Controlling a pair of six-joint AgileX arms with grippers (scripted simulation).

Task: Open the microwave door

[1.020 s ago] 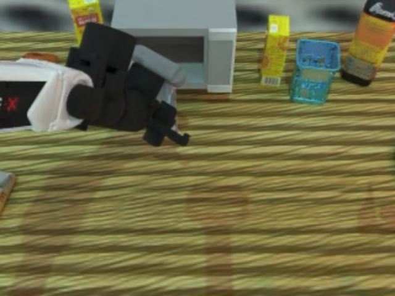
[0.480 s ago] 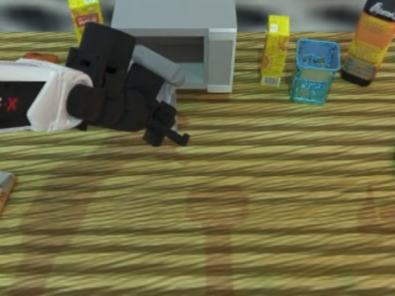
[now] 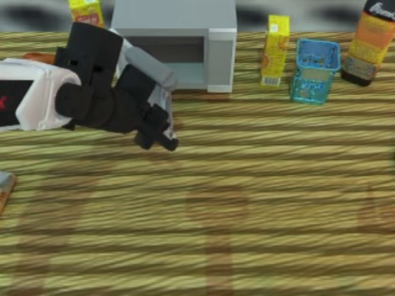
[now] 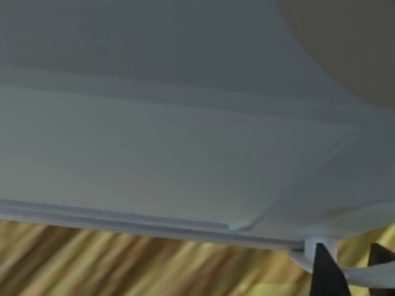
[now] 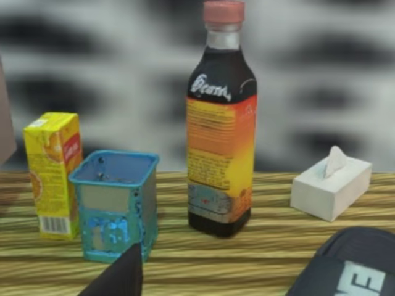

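Gripping the microwave door [image 3: 147, 66] handle, the left tool [image 4: 349, 262] shows fingertips only up close.

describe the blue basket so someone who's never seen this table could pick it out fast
Start at the microwave against the table's far edge, then look right, past the yellow juice carton beside it. The blue basket stands next, between that carton and the tall dark bottle with the orange label. It is the only open-topped, see-through turquoise container there.
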